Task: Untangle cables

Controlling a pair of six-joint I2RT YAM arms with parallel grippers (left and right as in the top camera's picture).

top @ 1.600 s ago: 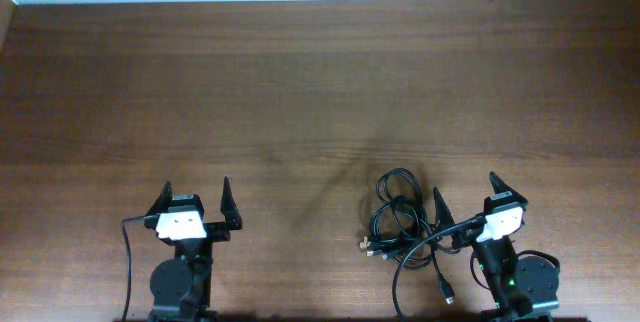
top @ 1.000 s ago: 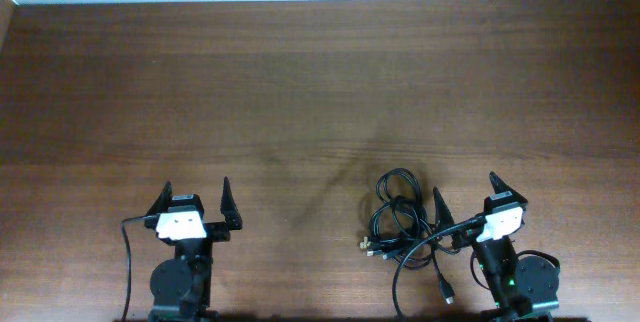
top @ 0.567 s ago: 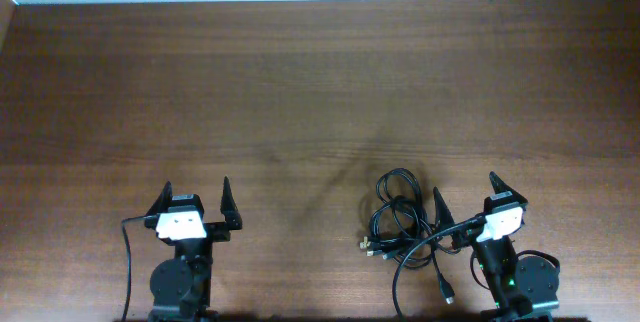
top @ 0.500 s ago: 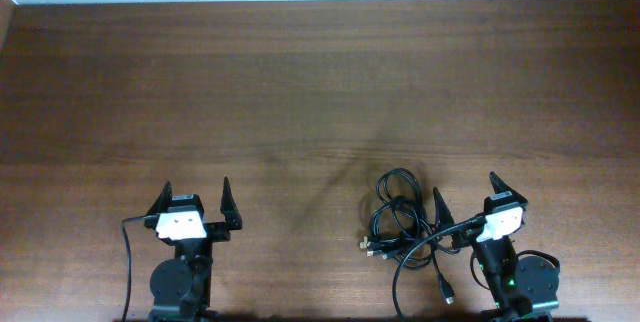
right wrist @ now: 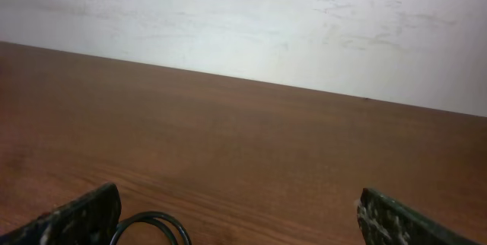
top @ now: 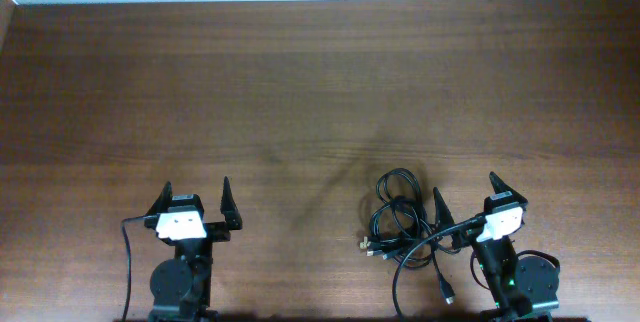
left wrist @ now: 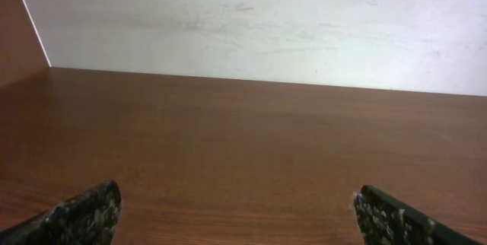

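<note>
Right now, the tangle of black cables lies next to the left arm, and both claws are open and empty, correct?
Not quite. The overhead view shows the cables lying beside the right gripper, not the left gripper. Both are indeed open and empty.

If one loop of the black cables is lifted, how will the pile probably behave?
The cables are thin and lie in loose coils, so they probably sag limply. Their loops cross, so one lifted loop likely drags the whole pile. The small plug ends may dangle and swing.
</note>
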